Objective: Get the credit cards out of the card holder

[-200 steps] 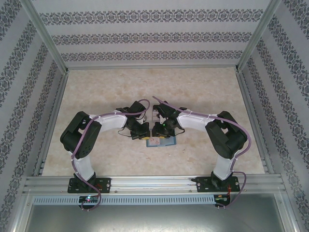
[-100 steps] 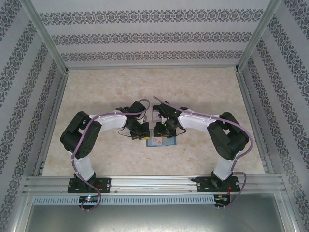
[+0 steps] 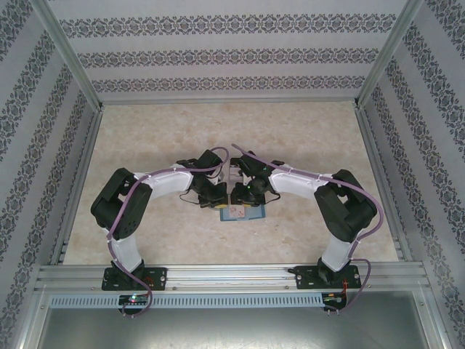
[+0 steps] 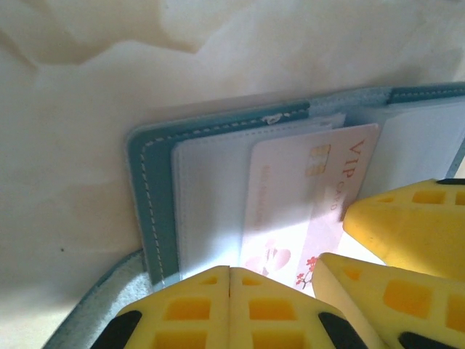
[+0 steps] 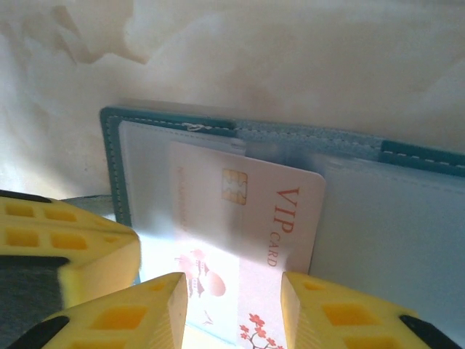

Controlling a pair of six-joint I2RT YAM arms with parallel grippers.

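Note:
The teal card holder (image 3: pixel 253 213) lies open on the table, pale panels up (image 4: pixel 156 182) (image 5: pixel 110 160). One of the credit cards, a pale pink "VIP" card (image 4: pixel 305 189) (image 5: pixel 247 211) with a gold chip, sticks partway out of the left panel's pocket. My left gripper (image 4: pixel 231 275) (image 3: pixel 216 200) is shut, its tips down on the left panel's near edge beside the card. My right gripper (image 5: pixel 234 305) (image 3: pixel 243 195) is open, its yellow fingers (image 4: pixel 407 233) standing over the card's near end with the card showing between them.
Both arms crowd together at the table's middle (image 3: pixel 232 131). A small pale object (image 3: pixel 233 171) sits just behind the grippers. Metal rails (image 3: pixel 218 275) and patterned walls bound the marbled table, with free room to the sides and back.
The right gripper's fingers have spread a little and shifted over the card. The left gripper has edged slightly farther from the arm bases and stays shut.

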